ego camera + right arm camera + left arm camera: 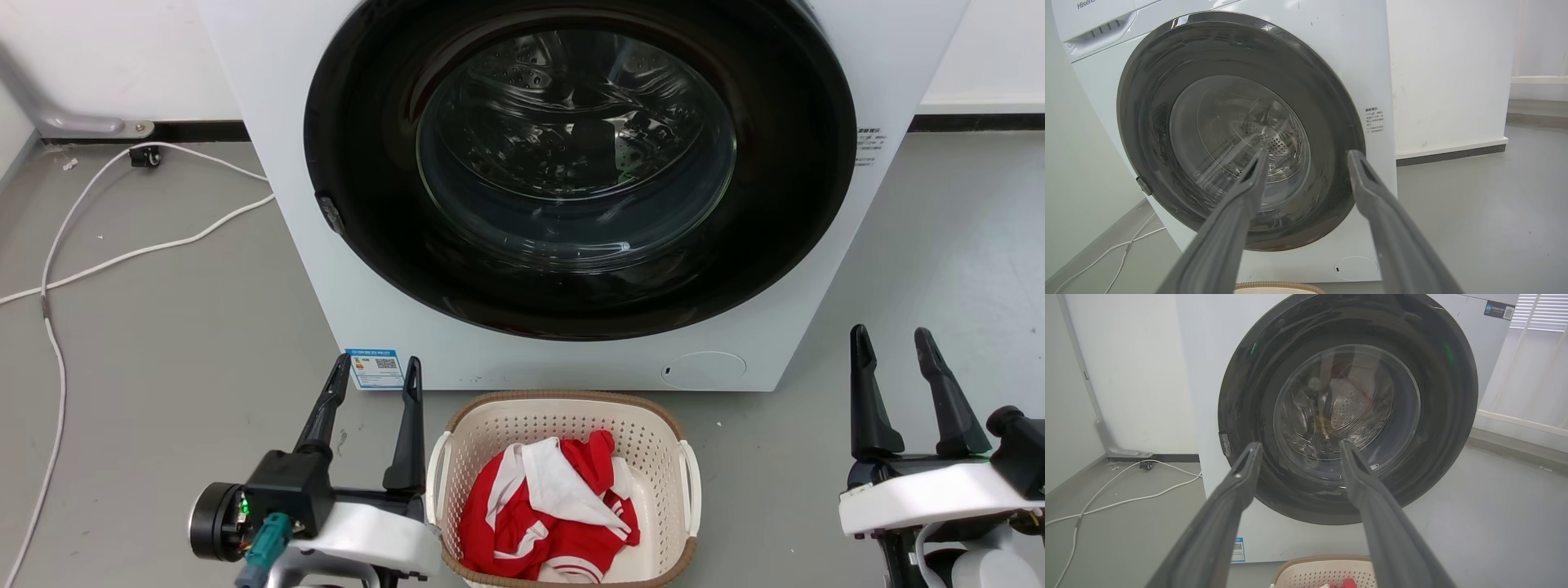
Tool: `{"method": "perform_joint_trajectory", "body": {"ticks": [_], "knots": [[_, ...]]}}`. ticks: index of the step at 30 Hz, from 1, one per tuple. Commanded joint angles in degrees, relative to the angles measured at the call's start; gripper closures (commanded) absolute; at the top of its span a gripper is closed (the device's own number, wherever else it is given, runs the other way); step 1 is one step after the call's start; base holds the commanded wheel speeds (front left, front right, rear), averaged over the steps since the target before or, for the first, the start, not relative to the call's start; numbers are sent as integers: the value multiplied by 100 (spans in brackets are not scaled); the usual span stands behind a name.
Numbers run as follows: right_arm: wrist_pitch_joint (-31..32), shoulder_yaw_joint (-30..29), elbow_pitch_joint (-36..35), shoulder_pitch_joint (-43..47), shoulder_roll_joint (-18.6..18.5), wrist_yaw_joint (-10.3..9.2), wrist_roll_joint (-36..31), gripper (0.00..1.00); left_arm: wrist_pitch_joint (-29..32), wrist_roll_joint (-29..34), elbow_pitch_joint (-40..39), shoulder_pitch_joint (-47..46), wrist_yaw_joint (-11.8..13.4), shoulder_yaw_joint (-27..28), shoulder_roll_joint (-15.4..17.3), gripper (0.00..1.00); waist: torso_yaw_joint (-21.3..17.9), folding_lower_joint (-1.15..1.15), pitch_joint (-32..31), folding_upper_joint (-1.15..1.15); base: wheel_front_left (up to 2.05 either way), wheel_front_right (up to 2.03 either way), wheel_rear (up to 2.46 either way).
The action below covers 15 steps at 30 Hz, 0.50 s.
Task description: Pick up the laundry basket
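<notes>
Head view: I see the laundry basket on the floor before the washing machine, red-white clothes inside. Left gripper is spread wide just beside it; right gripper also wide, well apart.

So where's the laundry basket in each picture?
Head view: laundry basket at bottom middle, in front of the washer door.
Left wrist view: basket at bottom edge, near the middle.
Right wrist view: rim sliver at bottom edge.
Shared landmark: the round washer door.
</notes>
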Motion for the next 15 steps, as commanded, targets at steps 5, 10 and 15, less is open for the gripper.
{"method": "perform_joint_trajectory", "body": {"ticks": [5, 10, 15], "knots": [[-115, 0, -164, -44, -20, 12, -482, 0, -115, 361, -100, -159, 261, -332, 193, 0, -4, 0, -2, 0, 0, 0, 0], [-175, 52, -233, -29, -20, 12, -753, 0, -177, 382, -251, -155, 301, -389, 209, 0, -11, 0, 8, 0, 0, 0, 0], [-234, -1, -243, -20, -21, 12, -728, 0, -233, 113, -386, -11, 5, -128, -38, 0, -12, 0, 32, 0, 0, 0, 0]]}}
